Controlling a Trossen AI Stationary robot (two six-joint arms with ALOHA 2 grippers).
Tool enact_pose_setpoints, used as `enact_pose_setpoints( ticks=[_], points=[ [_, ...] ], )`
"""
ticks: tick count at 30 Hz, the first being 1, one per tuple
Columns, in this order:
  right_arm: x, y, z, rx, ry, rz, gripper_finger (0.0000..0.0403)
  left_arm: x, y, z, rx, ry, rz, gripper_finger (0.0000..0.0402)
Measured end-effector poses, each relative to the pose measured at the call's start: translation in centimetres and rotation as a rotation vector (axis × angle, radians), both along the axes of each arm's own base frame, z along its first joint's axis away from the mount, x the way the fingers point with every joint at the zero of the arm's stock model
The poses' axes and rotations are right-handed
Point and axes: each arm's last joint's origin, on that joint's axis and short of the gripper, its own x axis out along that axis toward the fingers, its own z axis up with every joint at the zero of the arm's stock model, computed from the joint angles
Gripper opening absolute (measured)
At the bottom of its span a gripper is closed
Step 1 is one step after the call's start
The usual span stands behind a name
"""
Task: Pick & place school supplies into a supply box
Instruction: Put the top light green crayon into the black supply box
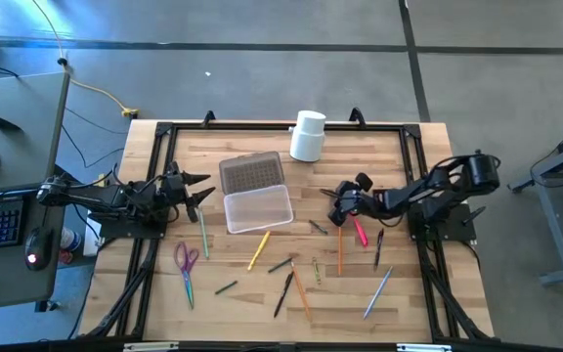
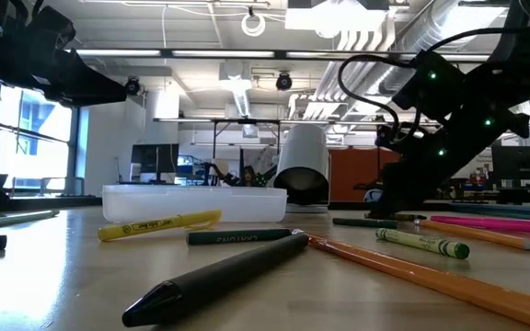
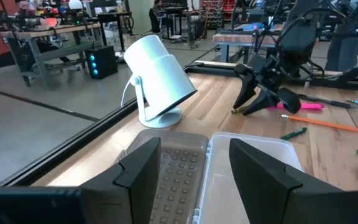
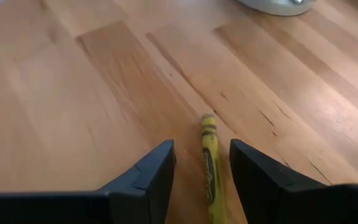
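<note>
A yellow crayon (image 4: 209, 163) lay on the bench (image 1: 262, 303) right of the open supply box (image 1: 258, 209), lined up between the right gripper's (image 4: 202, 177) spread, empty fingers. A good pick probably meant lowering straight, staying centred, then closing across it. The left gripper (image 1: 195, 190), also spread, waited beside the box.

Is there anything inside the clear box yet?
The supply box looks empty: through its clear tray only bare plastic shows, and its grey lid lies flipped open beside it. The pens, scissors and crayons lie outside on the table.
</note>
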Motion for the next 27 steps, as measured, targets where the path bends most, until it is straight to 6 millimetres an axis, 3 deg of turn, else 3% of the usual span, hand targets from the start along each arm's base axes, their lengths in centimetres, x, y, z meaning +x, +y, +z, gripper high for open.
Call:
enact_pose_setpoints(
  ticks=[6,15,21,27],
  points=[
    [0.4,0.0,-0.2,0.000,-0.043,-0.002,0.0104,0.0,0.0,0.0,0.032,0.016,-0.003,0.0225],
    [0.5,0.0,-0.1,-0.010,-0.049,0.026,0.0010,0.0,0.0,0.0,0.048,0.024,-0.005,0.0225],
    [1.6,-0.1,0.8,-0.078,-0.164,0.100,0.0022,0.0,0.0,0.1,0.060,0.020,-0.005,0.0225],
    [3.4,-0.2,4.4,-0.256,-0.467,0.166,0.0007,0.0,0.0,0.5,0.070,-0.013,-0.003,0.0225]
  ],
)
